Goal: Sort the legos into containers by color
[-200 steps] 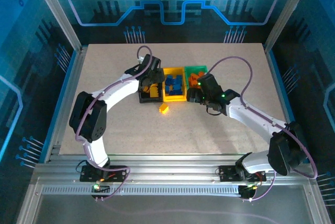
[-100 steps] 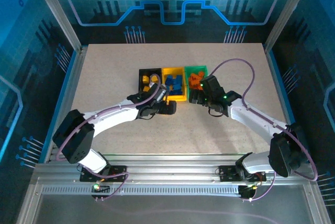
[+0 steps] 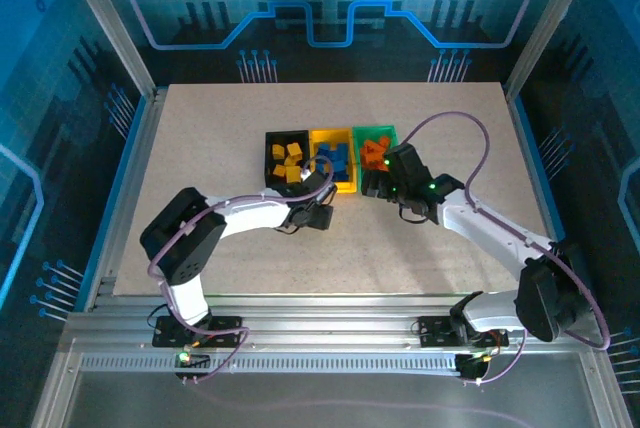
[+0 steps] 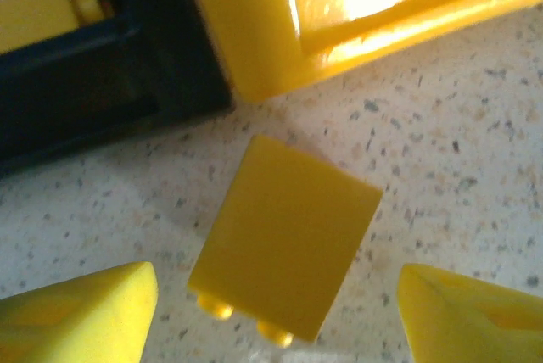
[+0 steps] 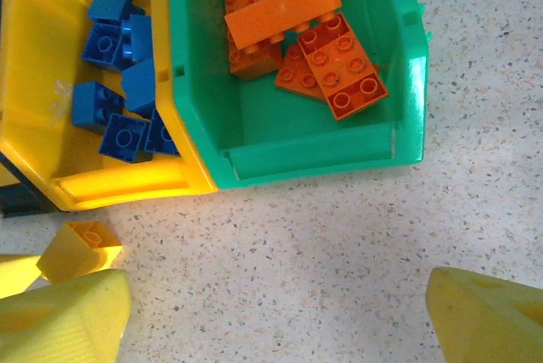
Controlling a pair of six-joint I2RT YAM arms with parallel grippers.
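A single yellow brick [image 4: 284,248] lies loose on the speckled table [image 3: 200,148], at the centre of the left wrist view. It is tilted, with its studs pointing toward the bottom edge of the frame. It sits just below the corner where the black bin [image 4: 93,83] and the yellow bin [image 4: 280,32] meet, close to both but touching neither.

The left gripper [image 4: 278,299] straddles the brick. Its yellow fingertips [image 4: 81,316] stand apart in the two lower corners, with a strip of table showing between each one and the brick.

In the top view the bins form a row at mid-frame. The black bin holds yellow bricks [image 3: 288,158], the yellow bin holds blue bricks [image 5: 119,83], and the green bin [image 5: 407,66] on the right holds orange bricks [image 5: 305,41].

The right gripper [image 5: 276,304] hangs just below the green bin with its fingers wide apart over bare table, holding nothing.
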